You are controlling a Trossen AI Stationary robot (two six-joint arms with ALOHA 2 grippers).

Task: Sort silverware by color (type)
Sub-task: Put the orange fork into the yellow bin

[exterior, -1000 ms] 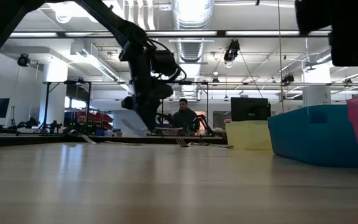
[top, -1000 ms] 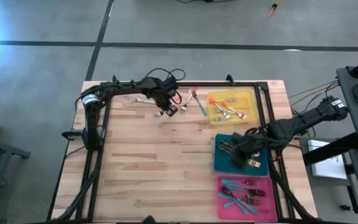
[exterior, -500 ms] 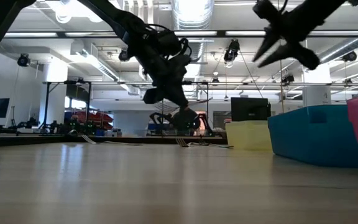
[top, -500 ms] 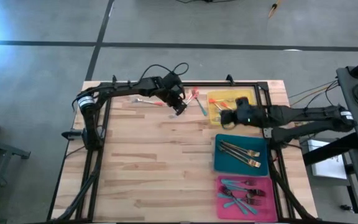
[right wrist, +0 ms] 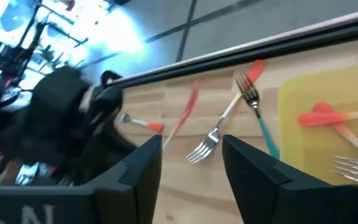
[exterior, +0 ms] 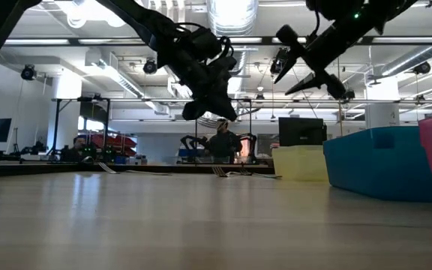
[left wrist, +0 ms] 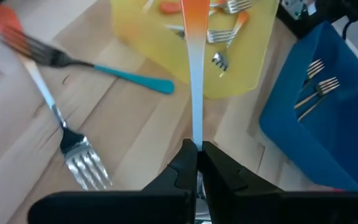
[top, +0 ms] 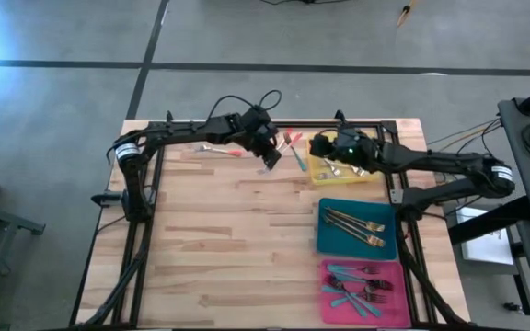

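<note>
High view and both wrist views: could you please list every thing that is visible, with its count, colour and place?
Wooden table: one, light wood, under everything.
Flat yellow plastic tray: one, far right of the table.
Flat teal tray: one, middle right.
Flat pink tray: one, near right.
Orange-handled forks: several, in the yellow tray.
Gold metal forks: several, in the teal tray.
Teal-handled utensils: several, in the pink tray.
Loose teal-handled fork: one, on the wood beside the yellow tray.
Loose red-handled fork: one, crossing it.
Loose orange-handled utensil: one, far edge, farther left.
Person: one, dark clothing, in the room behind.
Left claw: shut on an orange-handled utensil, above the loose forks.
Right claw: open, empty, over the yellow tray's edge.
</note>
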